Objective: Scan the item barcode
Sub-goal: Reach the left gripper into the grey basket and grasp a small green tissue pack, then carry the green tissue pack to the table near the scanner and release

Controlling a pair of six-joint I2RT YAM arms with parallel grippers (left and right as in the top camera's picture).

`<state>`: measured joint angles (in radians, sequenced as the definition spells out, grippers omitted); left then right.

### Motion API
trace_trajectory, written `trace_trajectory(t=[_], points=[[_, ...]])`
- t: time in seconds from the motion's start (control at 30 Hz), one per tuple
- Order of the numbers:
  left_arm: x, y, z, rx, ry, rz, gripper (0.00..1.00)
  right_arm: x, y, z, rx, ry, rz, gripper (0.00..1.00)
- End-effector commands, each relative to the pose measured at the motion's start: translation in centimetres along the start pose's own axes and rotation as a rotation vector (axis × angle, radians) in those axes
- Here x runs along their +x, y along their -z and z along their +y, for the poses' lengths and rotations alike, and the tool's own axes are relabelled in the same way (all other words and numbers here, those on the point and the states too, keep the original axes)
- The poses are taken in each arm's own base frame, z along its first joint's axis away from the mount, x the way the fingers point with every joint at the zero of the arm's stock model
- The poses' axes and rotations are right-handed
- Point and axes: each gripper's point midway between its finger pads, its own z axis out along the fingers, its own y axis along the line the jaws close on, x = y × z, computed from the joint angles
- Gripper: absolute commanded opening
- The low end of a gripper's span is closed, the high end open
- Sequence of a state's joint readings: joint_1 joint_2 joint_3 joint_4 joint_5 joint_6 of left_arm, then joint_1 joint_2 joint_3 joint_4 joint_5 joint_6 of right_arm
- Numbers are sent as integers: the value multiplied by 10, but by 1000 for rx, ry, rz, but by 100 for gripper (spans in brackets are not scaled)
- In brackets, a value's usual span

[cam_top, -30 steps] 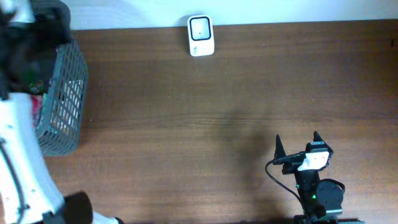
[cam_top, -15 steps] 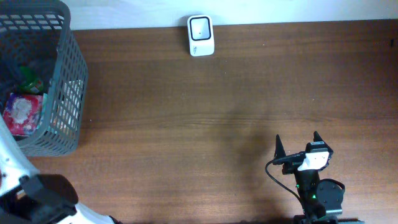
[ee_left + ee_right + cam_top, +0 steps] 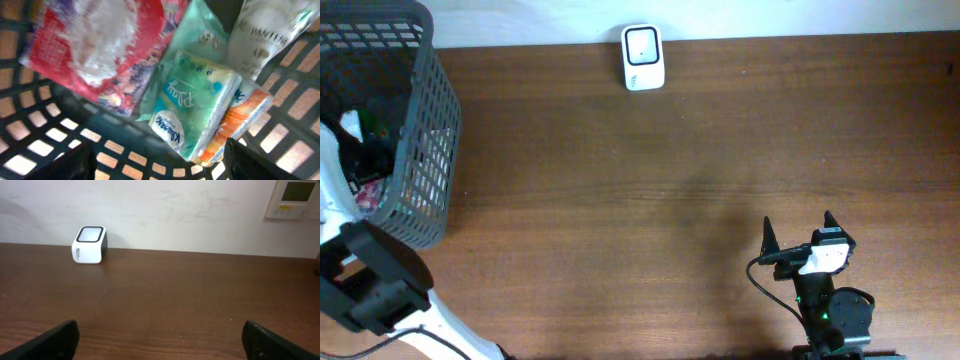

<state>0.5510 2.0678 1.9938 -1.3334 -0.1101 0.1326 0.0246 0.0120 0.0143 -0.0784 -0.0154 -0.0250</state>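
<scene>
**Q:** What occupies the left edge of the bench (image 3: 620, 200)?

**A:** A dark mesh basket (image 3: 425, 140) stands at the far-left corner, its walls closing in what lies inside. The left end effector (image 3: 160, 162) hangs within it, fingers (image 3: 70, 160) spread wide with nothing gripped.

**Q:** How does the item appear?

**A:** The tissue pack (image 3: 195, 110) is pale green with blue lettering. It lies tilted on the basket floor, between a red packet (image 3: 95, 45) and a white Pantene pouch (image 3: 270, 35). An orange-edged pack (image 3: 242, 117) lies against its right side.

**Q:** And further right?

**A:** Bare wood runs from the basket to the near-right corner. The white scanner (image 3: 643, 57) sits at the far edge against the wall. The right end effector (image 3: 798, 232) rests low near the front edge, fully open and holding nothing.
</scene>
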Motion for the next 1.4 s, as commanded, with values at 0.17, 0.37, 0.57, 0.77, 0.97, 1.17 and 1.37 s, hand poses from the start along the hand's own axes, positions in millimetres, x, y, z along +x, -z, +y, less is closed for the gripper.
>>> trace_trajectory(t=[0.17,0.37,0.57,0.77,0.97,1.17,1.37], points=[[16,-32,-16,87,-59,110,64,3,0,-2,9,-11,4,99],[11,-37,-16,84,-57,88,46,3,0,-2,9,-11,4,99],[14,-51,-18,86,-56,93,3,3,0,-2,9,-11,4,99],[-31,4,-35,229,65,-79,0,3,0,-2,9,-11,4,99],[-97,174,-57,553,282,-487,0,3,0,-2,9,-11,4,99],[-84,297,-78,733,266,-730,0,3,0,-2,9,-11,4,99],[-27,304,-212,909,94,-470,0,3,0,-2,9,-11,4,99]])
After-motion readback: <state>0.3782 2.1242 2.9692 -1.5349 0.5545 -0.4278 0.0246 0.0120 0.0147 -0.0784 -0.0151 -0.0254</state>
